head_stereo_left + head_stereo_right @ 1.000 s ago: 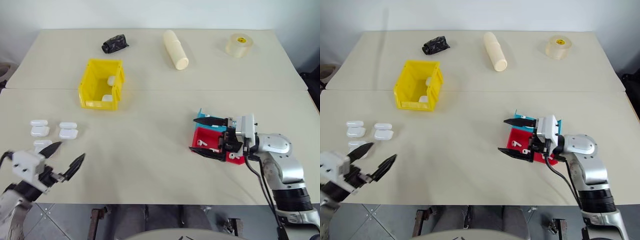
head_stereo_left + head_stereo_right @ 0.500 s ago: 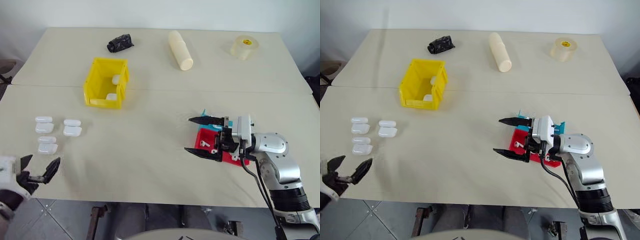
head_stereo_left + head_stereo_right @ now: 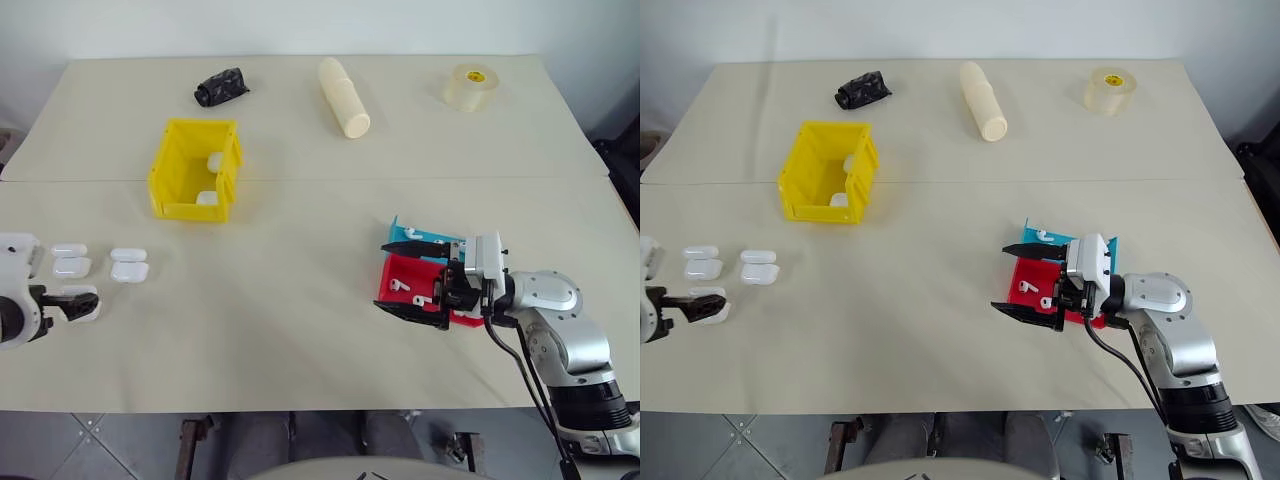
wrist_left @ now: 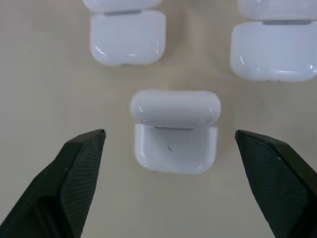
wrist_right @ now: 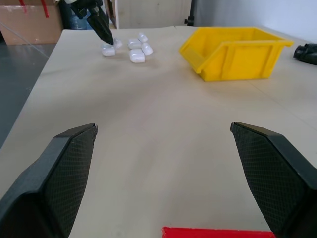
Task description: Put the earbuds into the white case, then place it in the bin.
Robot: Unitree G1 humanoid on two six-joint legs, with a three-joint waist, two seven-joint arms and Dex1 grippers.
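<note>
- Left pincer [image 4: 171, 144] spread wide, gripping nothing, poised just above the nearest white case [image 4: 174, 131] at the tabletop's [image 3: 300, 300] left edge, one black finger on each side of the case without touching.
- Case lying with lid hinged open, its long axis running across the gap from finger to finger; closing would likely meet its short ends.
- Two more open cases [image 3: 130, 265] just beyond, toward 1 o'clock in the head views.
- Right pincer [image 3: 412, 282] equally agape and empty, held level over the red tray [image 3: 405, 275] and blue tray [image 3: 402, 231], pointing toward 9 o'clock.
- Earbuds [image 3: 398, 286] resting in the red tray, beside the right pincer, well apart from the cases.
- Yellow bin [image 3: 193, 182] toward 1 o'clock of the left pincer, nearer that arm, white cases already inside.
</note>
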